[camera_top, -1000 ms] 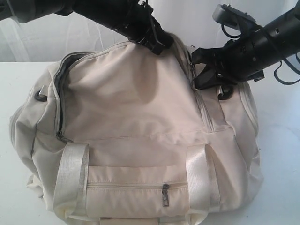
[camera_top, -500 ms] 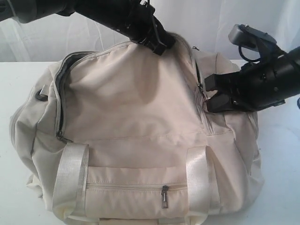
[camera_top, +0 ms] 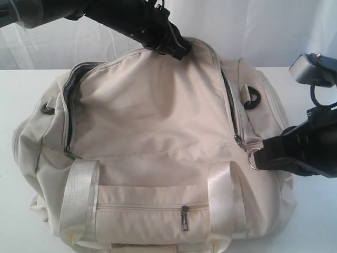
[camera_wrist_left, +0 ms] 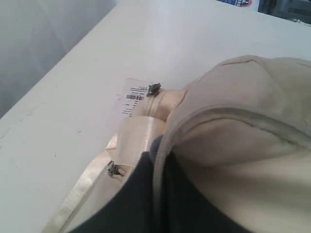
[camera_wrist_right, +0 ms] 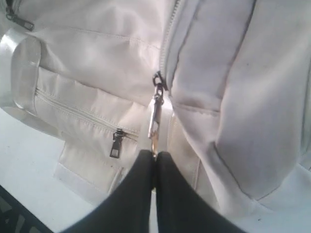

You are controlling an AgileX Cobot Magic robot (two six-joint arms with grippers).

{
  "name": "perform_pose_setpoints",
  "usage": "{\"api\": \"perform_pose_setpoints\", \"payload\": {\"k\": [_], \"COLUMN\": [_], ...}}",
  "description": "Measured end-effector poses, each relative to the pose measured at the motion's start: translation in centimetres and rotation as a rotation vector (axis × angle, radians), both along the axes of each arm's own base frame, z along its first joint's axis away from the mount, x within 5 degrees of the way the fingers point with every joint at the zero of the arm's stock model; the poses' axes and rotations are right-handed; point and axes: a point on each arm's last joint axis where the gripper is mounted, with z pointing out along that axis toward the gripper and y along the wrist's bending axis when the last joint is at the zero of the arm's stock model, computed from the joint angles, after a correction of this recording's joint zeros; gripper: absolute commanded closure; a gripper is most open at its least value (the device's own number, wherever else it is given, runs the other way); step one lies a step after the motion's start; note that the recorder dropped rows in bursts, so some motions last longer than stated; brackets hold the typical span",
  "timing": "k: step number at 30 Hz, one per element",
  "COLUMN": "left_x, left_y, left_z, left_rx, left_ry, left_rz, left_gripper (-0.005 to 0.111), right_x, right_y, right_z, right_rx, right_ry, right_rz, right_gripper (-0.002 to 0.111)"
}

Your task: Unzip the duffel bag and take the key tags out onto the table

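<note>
Spreading out on all sides of the duffel bag (camera_top: 152, 121), the table (camera_top: 16, 89) is plain white, and the cream bag sits on it with its pocket side facing the exterior camera. At the bag's top edge the left gripper (camera_top: 178, 50) is closed on a fold of the bag's top panel, which stands raised; in the left wrist view its dark fingers (camera_wrist_left: 136, 199) press together with a thin edge of cloth between them. At the bag's right end the right gripper (camera_wrist_right: 155, 156) is pinched tight on the tip of the zip pull (camera_wrist_right: 155, 119), which hangs from the slider of the main zip. Above that slider the main zip (camera_top: 229, 103) gapes along the bag's right side, and it also gapes on the bag's left side, showing dark lining (camera_top: 68, 97). Two shiny handles (camera_top: 79, 197) run down the bag's front on either side of the front pocket (camera_top: 152, 221), whose small pull (camera_top: 185, 218) hangs with the pocket zipped. A black ring (camera_top: 251, 99) sits near the bag's right end.
</note>
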Motion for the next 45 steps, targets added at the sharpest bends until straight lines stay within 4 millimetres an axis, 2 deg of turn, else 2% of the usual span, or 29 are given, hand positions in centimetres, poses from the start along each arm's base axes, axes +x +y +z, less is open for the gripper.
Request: {"api": "perform_pose_setpoints", "payload": {"k": [3, 5, 7, 10, 13, 15, 21, 25, 28, 32, 33, 36, 39, 45], "left_x": [0.0, -0.1, -0.1, -0.1, -0.2, -0.3, -0.5, -1.1, -1.9, -3.1, -3.4, -4.2, -5.2, -8.6], "left_y": [0.0, 0.0, 0.0, 0.3, 0.4, 0.4, 0.8, 1.0, 1.1, 1.4, 1.5, 1.8, 2.2, 2.7], "left_z": [0.0, -0.1, -0.1, -0.2, -0.3, -0.4, -0.7, -0.6, -0.3, 0.1, 0.1, 0.2, 1.3, 5.8], "left_rx": [-0.001, 0.002, 0.007, 0.028, 0.044, 0.053, 0.084, 0.108, 0.128, 0.159, 0.171, 0.198, 0.205, 0.156], "left_ry": [0.006, 0.012, 0.015, 0.022, 0.033, 0.046, 0.075, 0.107, 0.140, 0.210, 0.231, 0.279, 0.292, 0.267], "left_rz": [0.002, 0.000, -0.004, -0.012, -0.026, -0.038, -0.064, -0.101, -0.144, -0.203, -0.222, -0.269, -0.292, -0.267], "left_gripper": [0.107, 0.107, 0.107, 0.105, 0.094, 0.084, 0.055, 0.053, 0.062, 0.101, 0.106, 0.107, 0.107, 0.107], "right_x": [-0.1, 0.0, 0.0, 0.1, 0.2, 0.3, 0.4, 0.4, 0.4, 0.4, 0.4, 0.4, 0.3, -0.3], "right_y": [-0.1, -0.1, -0.1, -0.1, -0.2, -0.2, -0.2, -0.2, -0.2, -0.2, -0.2, -0.2, -0.2, -0.5], "right_z": [-0.3, -0.4, -0.5, -0.5, -0.5, -0.5, -0.4, -0.4, -0.4, -0.4, -0.4, -0.4, -0.4, -0.3], "right_rx": [-0.013, -0.018, -0.023, -0.028, -0.034, -0.036, -0.036, -0.037, -0.037, -0.037, -0.037, -0.037, -0.037, -0.052], "right_ry": [-0.003, -0.016, -0.024, -0.041, -0.067, -0.077, -0.094, -0.092, -0.092, -0.092, -0.092, -0.088, -0.083, -0.044], "right_rz": [0.012, 0.013, 0.017, 0.022, 0.028, 0.029, 0.023, 0.024, 0.024, 0.024, 0.024, 0.028, 0.032, 0.012], "right_gripper": [0.106, 0.100, 0.087, 0.060, 0.036, 0.029, 0.030, 0.030, 0.030, 0.030, 0.030, 0.030, 0.030, 0.030]}}
